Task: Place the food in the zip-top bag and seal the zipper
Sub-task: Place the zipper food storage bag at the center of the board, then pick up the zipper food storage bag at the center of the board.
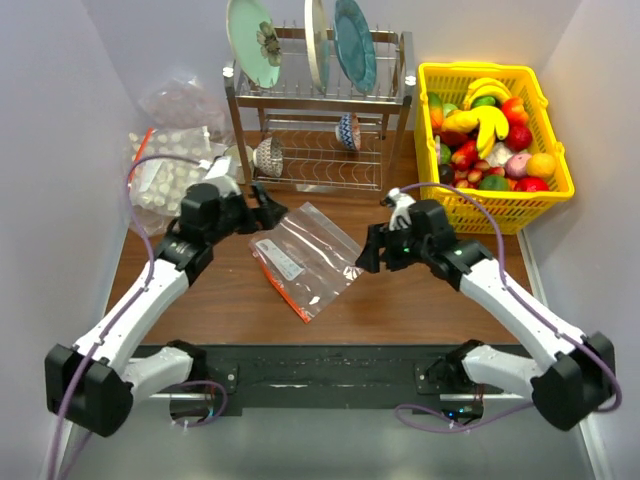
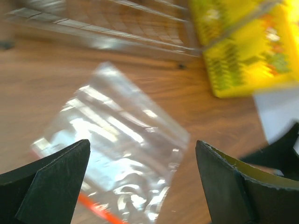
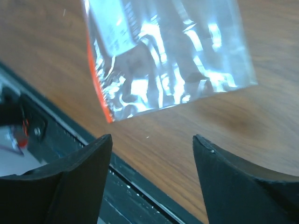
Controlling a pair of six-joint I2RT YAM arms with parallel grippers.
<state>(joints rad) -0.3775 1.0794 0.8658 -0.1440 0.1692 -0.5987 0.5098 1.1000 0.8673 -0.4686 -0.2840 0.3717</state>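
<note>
The clear zip-top bag (image 1: pixel 305 258) lies flat and empty on the brown table, its red zipper strip (image 1: pixel 278 288) along the near-left edge and a white label on it. It also shows in the left wrist view (image 2: pixel 119 149) and the right wrist view (image 3: pixel 163 56). My left gripper (image 1: pixel 268 210) is open and empty just left of the bag's far corner. My right gripper (image 1: pixel 371 252) is open and empty just right of the bag. The food (image 1: pixel 490 135), toy fruits with a yellow banana bunch on top, fills a yellow basket at the back right.
The yellow basket (image 1: pixel 500 215) stands at the back right. A metal dish rack (image 1: pixel 320 130) with plates and bowls stands at the back centre. A larger clear bag of pale lumps (image 1: pixel 165 165) lies at the back left. A black rail (image 1: pixel 300 375) runs along the near edge.
</note>
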